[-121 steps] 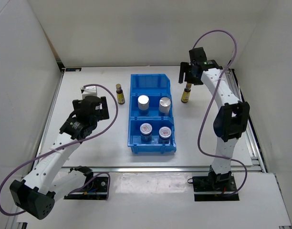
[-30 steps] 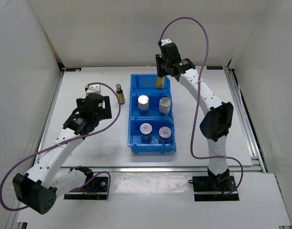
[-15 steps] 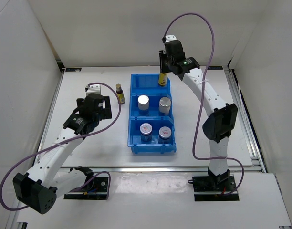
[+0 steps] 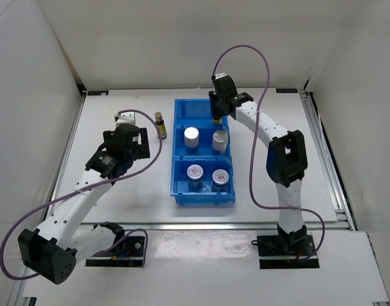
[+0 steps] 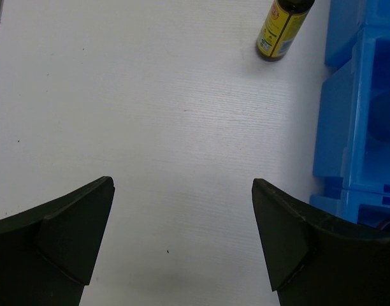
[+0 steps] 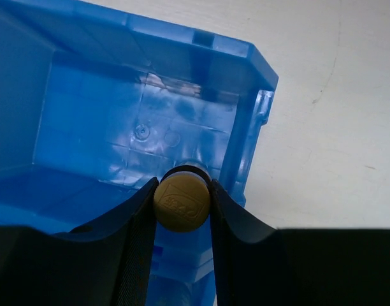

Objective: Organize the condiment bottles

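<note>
White table (image 4: 137, 191), white-walled enclosure. Blue bin (image 4: 204, 197): an amber bottle (image 6: 181, 203) at the far compartment's right wall, its gold cap clamped by the right gripper (image 4: 216, 113). Middle compartment holds two silver-topped cylinders (image 4: 192, 136), near compartment two red-marked jars (image 4: 195, 172). Second amber bottle (image 4: 160, 125) upright on the table, left of the bin. Left gripper (image 5: 182, 217) spread wide, empty.

White-linked arms (image 4: 74, 201), black joints (image 4: 284, 159), looping purple cables (image 4: 241, 46), black wedge-shaped gripper fingers (image 5: 55, 255), black base plates (image 4: 287, 250)

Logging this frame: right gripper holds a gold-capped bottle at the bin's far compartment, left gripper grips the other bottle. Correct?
No: the left wrist view shows the left gripper open and empty, the other bottle standing apart beyond it. The rest is right.
</note>
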You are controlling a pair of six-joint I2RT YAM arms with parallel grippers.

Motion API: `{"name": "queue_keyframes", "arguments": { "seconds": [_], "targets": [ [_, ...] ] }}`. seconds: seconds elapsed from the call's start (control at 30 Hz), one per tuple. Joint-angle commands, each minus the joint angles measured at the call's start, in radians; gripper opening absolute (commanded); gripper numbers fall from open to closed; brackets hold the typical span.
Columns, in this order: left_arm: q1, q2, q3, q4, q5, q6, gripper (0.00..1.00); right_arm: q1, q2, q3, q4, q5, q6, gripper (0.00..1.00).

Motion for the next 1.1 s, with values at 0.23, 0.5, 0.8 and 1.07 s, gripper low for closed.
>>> {"name": "queue_keyframes", "arguments": {
  "seconds": [0.23, 0.5, 0.8, 1.07],
  "targets": [
    [0.002, 0.003, 0.038, -0.002, 0.014, -0.004, 1.00, 0.000, -0.034, -0.088, 0.123, 0.045, 0.090, 0.27],
    [0.002, 0.025, 0.038, -0.002, 0.014, -0.004, 1.00, 0.000, -0.143, -0.091, 0.078, 0.140, 0.111, 1.00],
    [0.002, 0.054, 0.038, -0.011, -0.017, -0.004, 1.00, 0.000, -0.518, -0.246, 0.046, 0.195, 0.136, 1.00],
    [0.013, 0.154, 0.175, -0.011, 0.173, -0.055, 1.00, 0.009, -0.853, -0.895, -0.002, 0.197, 0.511, 0.98]
  ]
}}
